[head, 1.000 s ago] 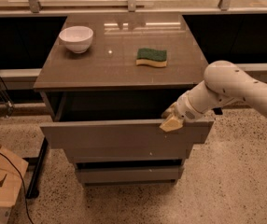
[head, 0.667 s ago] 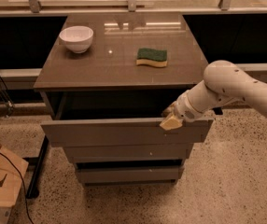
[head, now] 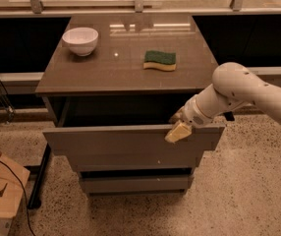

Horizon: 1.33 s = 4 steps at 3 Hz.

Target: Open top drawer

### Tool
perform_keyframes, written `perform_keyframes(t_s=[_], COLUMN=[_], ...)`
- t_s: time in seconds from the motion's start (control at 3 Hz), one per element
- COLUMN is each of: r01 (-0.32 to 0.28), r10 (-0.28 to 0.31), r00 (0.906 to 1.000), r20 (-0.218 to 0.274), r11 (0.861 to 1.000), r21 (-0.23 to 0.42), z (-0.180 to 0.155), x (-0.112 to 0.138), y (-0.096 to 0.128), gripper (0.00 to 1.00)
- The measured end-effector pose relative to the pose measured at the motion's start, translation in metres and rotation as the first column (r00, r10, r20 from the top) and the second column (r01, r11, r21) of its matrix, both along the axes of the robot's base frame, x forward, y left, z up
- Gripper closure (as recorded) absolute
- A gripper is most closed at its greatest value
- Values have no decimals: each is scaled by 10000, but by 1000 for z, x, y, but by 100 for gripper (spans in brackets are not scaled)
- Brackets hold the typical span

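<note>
The top drawer is a wide grey-brown flat front, pulled out from under the cabinet's tabletop, with a dark gap behind its upper edge. My gripper comes in from the right on a white arm and sits at the drawer's upper edge, right of the middle. One pale yellow fingertip lies over the front face and the other part reaches behind the edge.
A white bowl stands at the tabletop's back left and a green and yellow sponge lies right of centre. Two narrower drawer fronts sit below. A cardboard box and cables are on the floor at the left.
The top drawer has stayed where it was, with my gripper staying at its upper edge.
</note>
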<state>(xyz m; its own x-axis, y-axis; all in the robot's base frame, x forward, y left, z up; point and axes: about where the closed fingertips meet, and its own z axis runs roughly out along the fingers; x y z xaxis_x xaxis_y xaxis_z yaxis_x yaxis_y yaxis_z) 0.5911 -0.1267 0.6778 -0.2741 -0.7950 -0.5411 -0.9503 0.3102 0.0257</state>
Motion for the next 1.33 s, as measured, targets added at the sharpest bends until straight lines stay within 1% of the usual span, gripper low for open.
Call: perform_keyframes(t_s=[0.33,0.67,1.0,1.33], r01=[66,121,121,121], r10=[-61,-103,-103,-103], r00=[9991,9970,9970,9970], r20=[-413,-771,-771,-771], r11=[9999,9997,9997,9997], r21=[118,233,233,232], z=[-12,-21,-21,-18], x=[-17,-28,-28,-28], y=[-5,-7,-7,-7], gripper=[0,0,18,43])
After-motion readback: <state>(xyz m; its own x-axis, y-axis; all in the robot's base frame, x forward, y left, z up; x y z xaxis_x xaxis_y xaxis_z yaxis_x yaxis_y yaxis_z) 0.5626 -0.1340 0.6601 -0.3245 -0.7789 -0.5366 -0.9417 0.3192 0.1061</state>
